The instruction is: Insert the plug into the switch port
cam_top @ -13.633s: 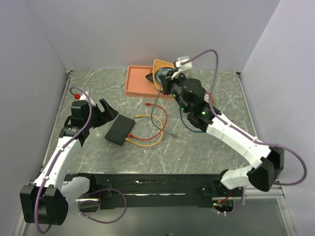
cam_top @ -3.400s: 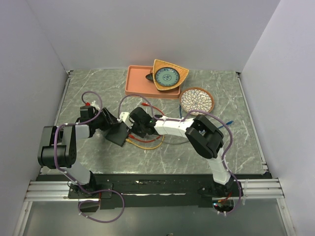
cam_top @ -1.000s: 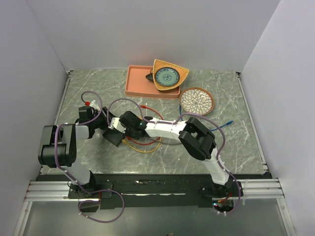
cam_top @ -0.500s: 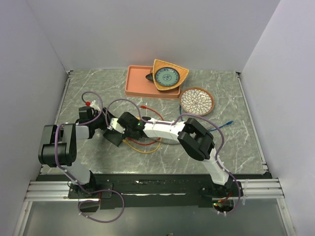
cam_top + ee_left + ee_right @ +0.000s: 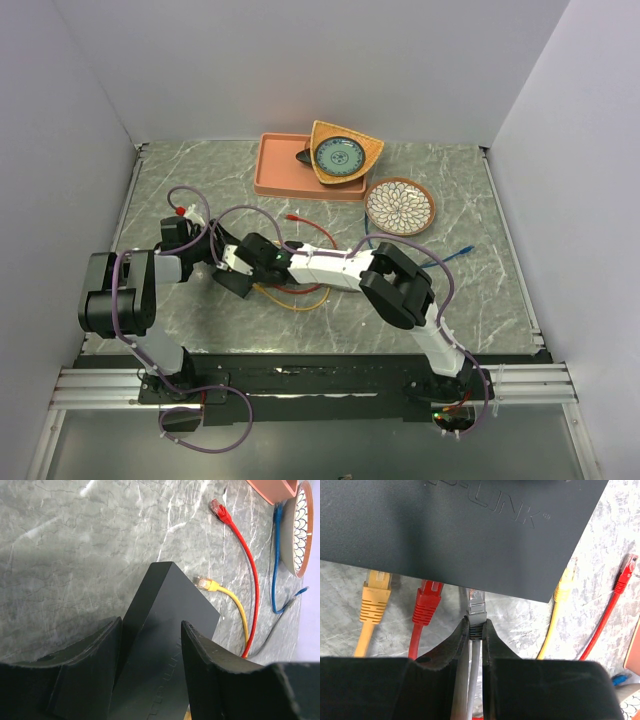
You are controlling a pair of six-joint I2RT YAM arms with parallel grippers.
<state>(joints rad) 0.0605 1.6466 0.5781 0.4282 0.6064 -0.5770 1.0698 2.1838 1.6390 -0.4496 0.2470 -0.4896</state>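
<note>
The switch (image 5: 167, 625) is a flat black box; its side shows the ports in the right wrist view (image 5: 470, 525). My left gripper (image 5: 151, 625) is part open around the switch, one finger on each side, at the table's left (image 5: 212, 262). My right gripper (image 5: 476, 625) is shut on the grey plug (image 5: 476, 607). The plug's clear tip reaches under the switch's edge, between a red plug (image 5: 427, 602) and the switch's corner. How deep it sits is hidden. An orange plug (image 5: 374, 597) sits at the left. From above, the right gripper (image 5: 242, 262) meets the switch (image 5: 232, 283).
A yellow plug (image 5: 565, 582) lies by the switch's corner and a loose red plug (image 5: 626, 572) beyond it. Red and yellow cables loop (image 5: 300, 298) beside the switch. At the back stand a salmon tray (image 5: 280, 175), an orange dish (image 5: 345, 155) and a patterned plate (image 5: 399, 205).
My right gripper has moved left with the grey plug, up to the switch's port edge. The left gripper's jaws have drawn in about halfway around the switch.
</note>
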